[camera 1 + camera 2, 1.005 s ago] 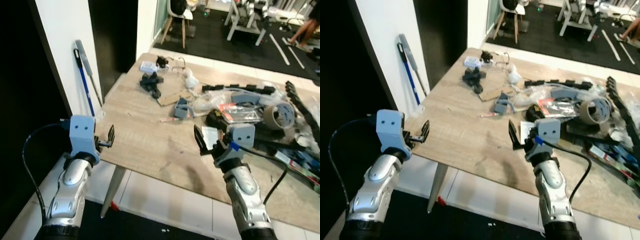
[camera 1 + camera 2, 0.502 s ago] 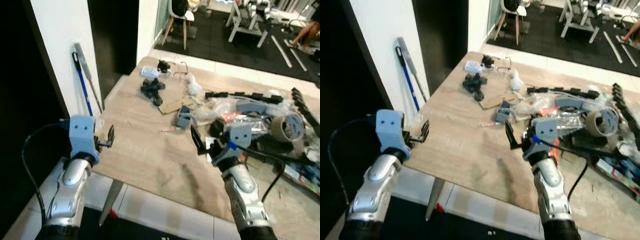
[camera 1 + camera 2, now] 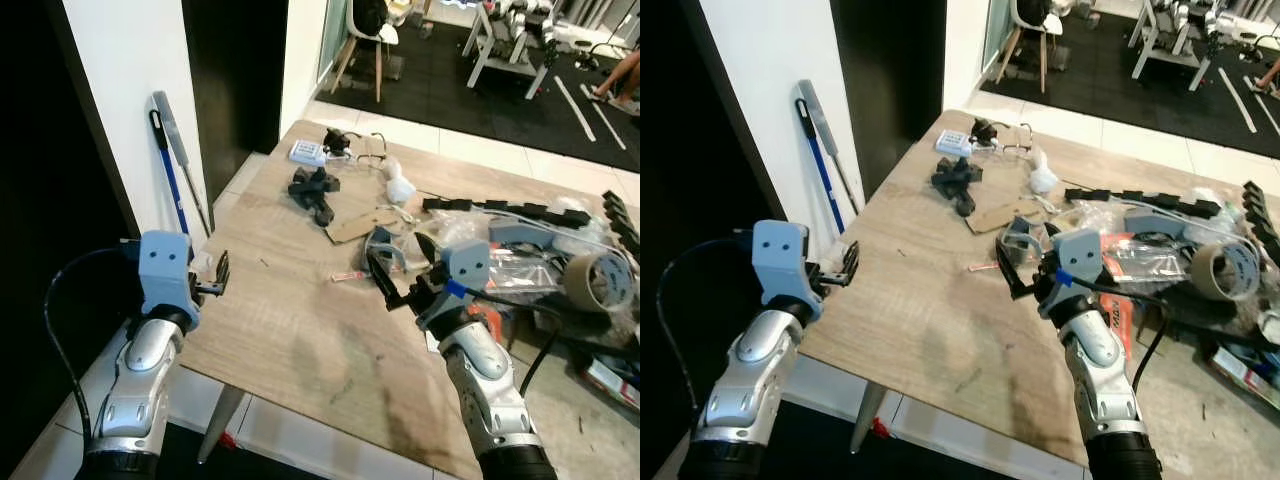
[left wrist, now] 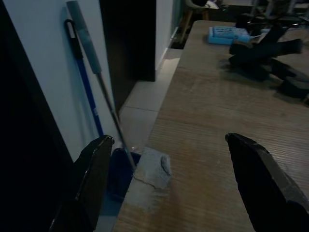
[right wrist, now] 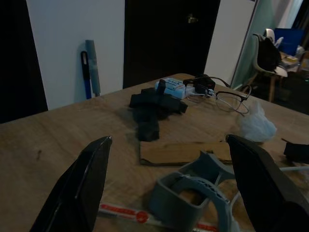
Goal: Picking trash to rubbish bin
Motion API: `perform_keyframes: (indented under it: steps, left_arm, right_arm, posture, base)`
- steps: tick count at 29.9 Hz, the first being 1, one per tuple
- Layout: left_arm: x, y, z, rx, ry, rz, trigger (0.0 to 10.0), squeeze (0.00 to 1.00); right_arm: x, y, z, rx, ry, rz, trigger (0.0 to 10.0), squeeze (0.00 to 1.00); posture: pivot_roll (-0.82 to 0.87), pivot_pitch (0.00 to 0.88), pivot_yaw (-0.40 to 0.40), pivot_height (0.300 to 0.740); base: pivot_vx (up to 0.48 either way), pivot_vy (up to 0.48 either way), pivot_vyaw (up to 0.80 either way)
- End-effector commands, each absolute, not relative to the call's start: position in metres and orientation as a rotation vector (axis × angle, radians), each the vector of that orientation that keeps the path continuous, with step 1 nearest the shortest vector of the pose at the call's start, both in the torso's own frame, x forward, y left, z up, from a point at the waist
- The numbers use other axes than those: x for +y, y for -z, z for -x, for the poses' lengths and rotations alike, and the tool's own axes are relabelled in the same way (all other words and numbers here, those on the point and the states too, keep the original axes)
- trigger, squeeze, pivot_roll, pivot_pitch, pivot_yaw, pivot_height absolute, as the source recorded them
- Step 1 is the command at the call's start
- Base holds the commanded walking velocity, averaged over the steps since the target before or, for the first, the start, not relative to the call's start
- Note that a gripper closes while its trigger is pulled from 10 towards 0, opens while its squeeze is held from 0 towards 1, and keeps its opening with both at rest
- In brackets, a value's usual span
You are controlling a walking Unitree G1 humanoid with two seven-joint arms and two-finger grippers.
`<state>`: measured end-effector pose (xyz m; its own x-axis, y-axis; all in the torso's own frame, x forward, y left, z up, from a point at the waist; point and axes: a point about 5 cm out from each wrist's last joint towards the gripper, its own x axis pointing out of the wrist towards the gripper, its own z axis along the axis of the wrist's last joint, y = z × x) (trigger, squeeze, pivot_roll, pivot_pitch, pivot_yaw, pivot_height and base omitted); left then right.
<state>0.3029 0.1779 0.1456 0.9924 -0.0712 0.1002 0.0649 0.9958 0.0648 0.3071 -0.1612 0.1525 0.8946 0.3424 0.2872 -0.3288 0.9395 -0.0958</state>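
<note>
Wooden table (image 3: pixel 290 330): near half bare, far right heaped with clutter. Right gripper (image 3: pixel 392 280) spread, holding nothing, above table near grey plastic piece (image 5: pixel 186 193) and cardboard scrap (image 5: pixel 186 152). Left gripper (image 3: pixel 219 272) spread, empty, at table's left edge.

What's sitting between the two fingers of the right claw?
In the right wrist view, a grey plastic part and a cardboard piece lie on the table beyond the open right claw.

The place looked like a workshop or lab space. A wooden table (image 3: pixel 290 330) was strewn with grey printed parts (image 3: pixel 382 243), black cable chain (image 3: pixel 480 207), a tape roll (image 3: pixel 598 281) and plastic bags (image 3: pixel 520 265). Beyond it lay dark matting (image 3: pixel 470 100) with metal equipment frames (image 3: pixel 510 40).
</note>
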Motion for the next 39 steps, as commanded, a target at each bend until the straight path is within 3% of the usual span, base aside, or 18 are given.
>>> perform_keyframes:
  steps: [1,24,29,33,36,37,39]
  left_arm:
    - [0.175,-0.142,-0.301,-0.085,0.081,-0.061,10.0,0.0]
    - [0.173,-0.141,-0.3,-0.08,0.086,-0.046,10.0,0.0]
    - [0.168,-0.146,-0.296,-0.083,0.222,-0.05,10.0,0.0]
    - [0.168,-0.153,-0.294,-0.115,0.286,-0.086,10.0,0.0]
    - [0.167,-0.156,-0.293,-0.126,0.322,-0.106,10.0,0.0]
    - [0.167,-0.157,-0.293,-0.132,0.345,-0.118,10.0,0.0]
    - [0.165,-0.159,-0.291,-0.138,0.374,-0.129,10.0,0.0]
  right_arm:
    - [-0.166,-0.149,-0.306,-0.283,-0.345,0.056,10.0,0.0]
    - [-0.165,-0.149,-0.305,-0.266,-0.364,0.045,10.0,0.0]
    - [-0.167,-0.157,-0.306,-0.23,-0.445,0.064,10.0,0.0]
    - [-0.17,-0.159,-0.309,-0.186,-0.514,0.203,10.0,0.0]
    - [-0.174,-0.164,-0.312,-0.169,-0.541,0.26,10.0,0.09]
    - [-0.177,-0.167,-0.313,-0.161,-0.555,0.287,10.0,1.0]
    - [-0.179,-0.171,-0.315,-0.143,-0.579,0.33,10.0,1.0]
  posture:
    - [-0.03,0.106,-0.071,0.74]
    - [-0.03,0.116,-0.068,0.74]
    - [-0.03,0.121,-0.066,0.74]
    - [-0.03,0.122,-0.066,0.74]
    - [-0.03,0.123,-0.065,0.74]
    - [-0.03,0.124,-0.065,0.74]
    - [-0.03,0.124,-0.065,0.74]
  base:
    - [0.281,0.0,0.0]
    - [0.24,0.0,0.0]
    - [0.0,0.0,0.0]
    - [0.0,0.0,0.0]
    - [0.0,0.0,0.0]
    - [0.0,0.0,0.0]
    - [0.0,0.0,0.0]
